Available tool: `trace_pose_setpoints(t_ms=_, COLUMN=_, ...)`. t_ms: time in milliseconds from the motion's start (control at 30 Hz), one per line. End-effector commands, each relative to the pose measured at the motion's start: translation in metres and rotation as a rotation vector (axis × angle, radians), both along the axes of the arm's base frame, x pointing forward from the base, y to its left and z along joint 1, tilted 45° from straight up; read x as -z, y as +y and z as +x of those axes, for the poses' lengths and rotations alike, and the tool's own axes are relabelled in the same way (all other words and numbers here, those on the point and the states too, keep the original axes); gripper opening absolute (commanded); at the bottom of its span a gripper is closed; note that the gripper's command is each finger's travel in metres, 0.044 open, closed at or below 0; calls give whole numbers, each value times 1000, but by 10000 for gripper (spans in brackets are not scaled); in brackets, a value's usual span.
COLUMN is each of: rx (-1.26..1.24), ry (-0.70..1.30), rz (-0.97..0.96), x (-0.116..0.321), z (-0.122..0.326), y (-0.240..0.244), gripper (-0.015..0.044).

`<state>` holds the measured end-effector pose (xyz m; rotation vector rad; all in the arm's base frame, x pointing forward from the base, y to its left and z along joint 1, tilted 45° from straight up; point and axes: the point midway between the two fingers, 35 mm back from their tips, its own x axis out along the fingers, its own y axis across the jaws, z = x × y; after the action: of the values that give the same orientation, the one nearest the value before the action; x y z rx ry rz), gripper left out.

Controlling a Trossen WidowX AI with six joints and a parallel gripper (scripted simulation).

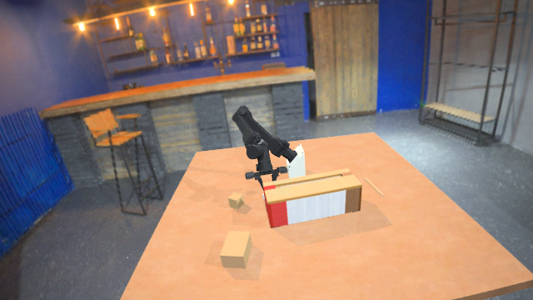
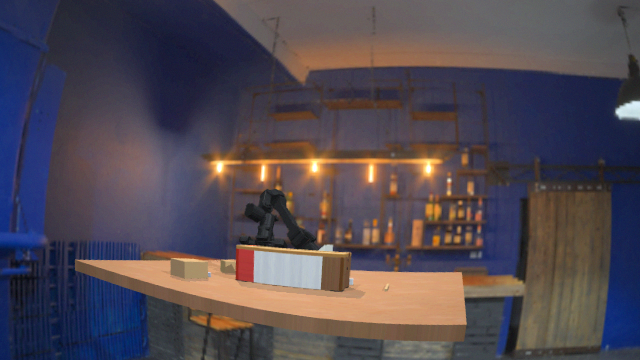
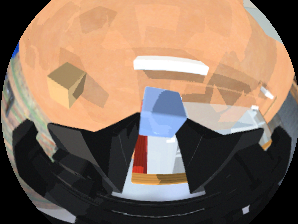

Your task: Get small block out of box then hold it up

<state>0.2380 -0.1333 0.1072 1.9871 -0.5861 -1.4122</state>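
The blue block [image 3: 161,106] is between the fingertips in the wrist view, with both fingers against its sides. My gripper [image 3: 157,116] is shut on it. The box [image 1: 316,205] [image 2: 287,270] stands upright, with a red end panel [image 1: 278,214] [image 2: 245,265], a pale front and a brown end panel [image 1: 353,200] [image 2: 335,273]. My gripper is behind the box's red end in the top view. Its fingertips and the block are hidden there and in the exterior view. Whether the block touches the table cannot be told.
A small tan block [image 1: 236,201] [image 2: 228,266] [image 3: 66,86] stands left of the box. A larger tan block [image 1: 236,250] [image 2: 189,268] is nearer the front. A thin stick [image 1: 374,187] [image 2: 386,287] lies to the right. A white bar [image 3: 170,65] is beyond the blue block in the wrist view.
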Motion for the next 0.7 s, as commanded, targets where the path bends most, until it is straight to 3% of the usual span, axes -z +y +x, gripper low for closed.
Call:
trace_pose_setpoints(t_ms=0, rx=1, ry=-7, rz=-4, x=-8, z=0, y=6, gripper=0)
trace_pose_setpoints(t_ms=667, rx=-486, ry=541, rz=-246, x=-8, z=-4, y=20, gripper=0)
